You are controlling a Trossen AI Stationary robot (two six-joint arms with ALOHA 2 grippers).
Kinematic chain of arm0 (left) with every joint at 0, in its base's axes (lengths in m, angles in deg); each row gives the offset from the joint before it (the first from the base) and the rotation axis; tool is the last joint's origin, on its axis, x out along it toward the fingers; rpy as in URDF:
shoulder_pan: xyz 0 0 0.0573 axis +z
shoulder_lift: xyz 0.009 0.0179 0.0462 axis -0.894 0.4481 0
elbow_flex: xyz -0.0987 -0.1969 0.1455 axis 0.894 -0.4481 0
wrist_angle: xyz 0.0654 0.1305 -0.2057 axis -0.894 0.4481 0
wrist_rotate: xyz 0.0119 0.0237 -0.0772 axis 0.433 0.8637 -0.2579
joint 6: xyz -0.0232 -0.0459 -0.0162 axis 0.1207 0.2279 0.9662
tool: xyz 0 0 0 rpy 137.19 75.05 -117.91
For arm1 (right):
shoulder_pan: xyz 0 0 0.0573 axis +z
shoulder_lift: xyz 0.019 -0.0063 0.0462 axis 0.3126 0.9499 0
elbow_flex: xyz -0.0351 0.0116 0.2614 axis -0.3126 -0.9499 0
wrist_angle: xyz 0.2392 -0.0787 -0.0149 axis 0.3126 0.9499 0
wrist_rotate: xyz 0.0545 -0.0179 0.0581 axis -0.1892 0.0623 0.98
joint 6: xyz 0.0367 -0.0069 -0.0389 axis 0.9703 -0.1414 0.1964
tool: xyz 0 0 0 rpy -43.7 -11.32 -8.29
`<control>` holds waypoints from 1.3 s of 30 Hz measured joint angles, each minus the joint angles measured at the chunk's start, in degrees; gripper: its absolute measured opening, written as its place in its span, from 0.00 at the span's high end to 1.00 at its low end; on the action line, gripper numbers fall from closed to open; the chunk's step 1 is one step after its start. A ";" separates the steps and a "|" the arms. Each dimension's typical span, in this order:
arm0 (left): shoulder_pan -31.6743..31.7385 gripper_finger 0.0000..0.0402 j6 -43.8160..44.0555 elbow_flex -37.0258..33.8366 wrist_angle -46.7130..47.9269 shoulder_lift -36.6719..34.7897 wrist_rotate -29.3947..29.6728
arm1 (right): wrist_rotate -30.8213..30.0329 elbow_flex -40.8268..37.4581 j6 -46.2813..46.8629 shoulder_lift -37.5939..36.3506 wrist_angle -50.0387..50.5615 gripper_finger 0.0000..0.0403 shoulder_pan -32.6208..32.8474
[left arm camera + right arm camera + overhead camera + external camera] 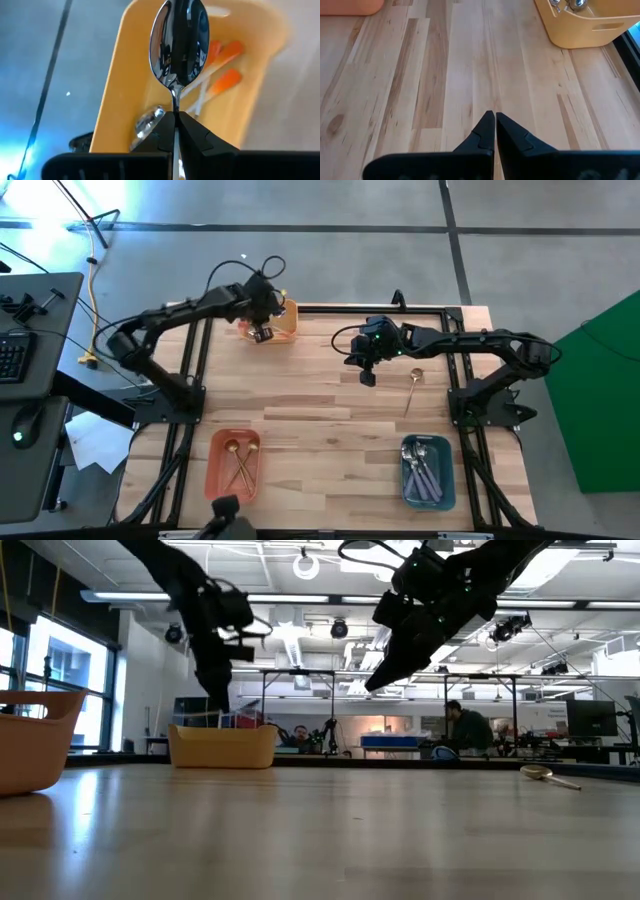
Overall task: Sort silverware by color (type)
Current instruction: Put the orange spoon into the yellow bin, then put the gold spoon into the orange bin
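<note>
From my station I see the left claw (pixel 175 120) pinched tight on the neck of a silver spoon (pixel 180 45), bowl pointing away from the wrist, hanging above the yellow-orange bin (pixel 285 320) at the far edge of the table (pixel 320 410), where other spoons with red-orange handles (pixel 227 80) already lie. The right claw (pixel 495 122) is closed on nothing, poised over bare wood near the table's middle. One gold spoon (pixel 412 388) lies loose on the table just beside the right arm; more gold ones sit in the red-orange bin (pixel 233 465) and blue-purple ones in the teal bin (pixel 428 472), both at the near edge. I judge these spoons light, rigid and slick, so a grip on the thin neck or handle can let one swing or slip; for the loose one I'd take the handle mid-length. The wooden top is smooth, pale and flat. Beyond it the low view shows an open workshop with benches, monitors, ceiling lights and a person (pixel 465 725) seated far back.
</note>
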 joint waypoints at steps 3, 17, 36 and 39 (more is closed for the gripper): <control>2.34 1.00 -3.57 0.01 -3.91 4.39 -0.96 | 0.00 0.00 -0.03 0.00 0.00 1.00 0.00; 3.85 0.95 1.04 1.36 -6.40 15.55 -2.06 | 0.00 0.00 -0.40 0.00 -0.02 1.00 0.00; -3.63 0.81 8.60 -3.34 -20.44 7.99 -4.58 | -25.72 -1.21 25.91 -11.01 23.90 1.00 5.08; -5.53 0.84 11.98 -8.58 -27.13 3.40 -4.60 | -27.25 -3.71 38.13 -13.03 30.00 1.00 5.16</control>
